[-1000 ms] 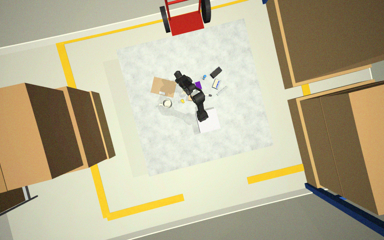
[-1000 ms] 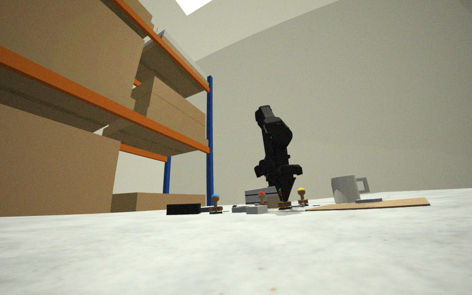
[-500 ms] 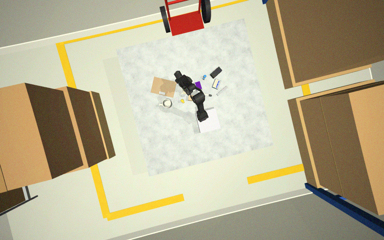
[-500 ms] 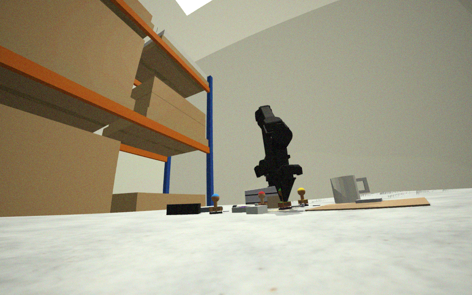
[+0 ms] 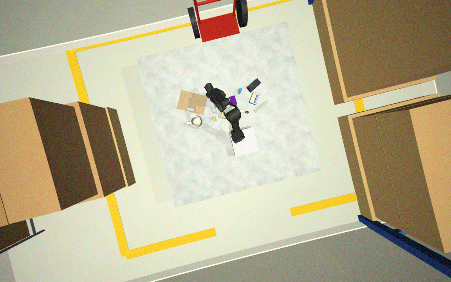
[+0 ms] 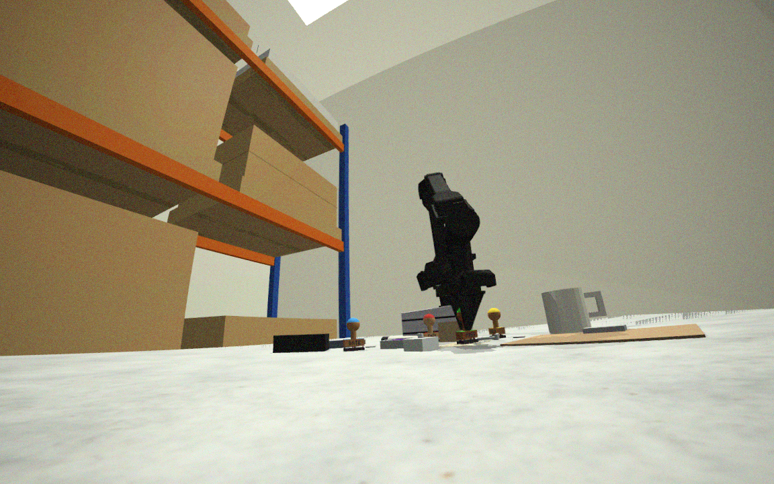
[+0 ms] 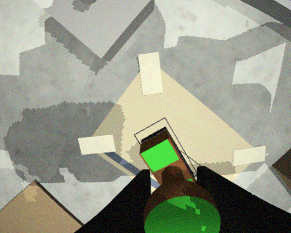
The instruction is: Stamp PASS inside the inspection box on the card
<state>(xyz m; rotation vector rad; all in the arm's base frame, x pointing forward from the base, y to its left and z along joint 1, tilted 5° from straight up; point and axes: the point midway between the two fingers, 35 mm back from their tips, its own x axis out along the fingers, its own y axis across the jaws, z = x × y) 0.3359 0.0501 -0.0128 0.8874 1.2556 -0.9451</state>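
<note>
- The PASS stamp (image 7: 171,177), with its green knob and green-labelled wooden block, stands upright on the cream card (image 7: 184,108), its base within the thin outlined inspection box (image 7: 139,136).
- The black gripper (image 7: 173,186) is clenched on the stamp's handle, a finger (image 7: 124,216) on either side.
- Pale tape strips (image 7: 150,74) hold the card's edges to the marbled bench (image 6: 377,409).
- The purple ink pad (image 5: 232,99) lies just beside the arm.
- Red-knobbed (image 6: 428,322), yellow-knobbed (image 6: 494,320) and blue-knobbed (image 6: 352,333) stamps stand nearby on the bench.
- A grey mug (image 6: 565,310) sits by a cardboard sheet (image 6: 630,334).
</note>
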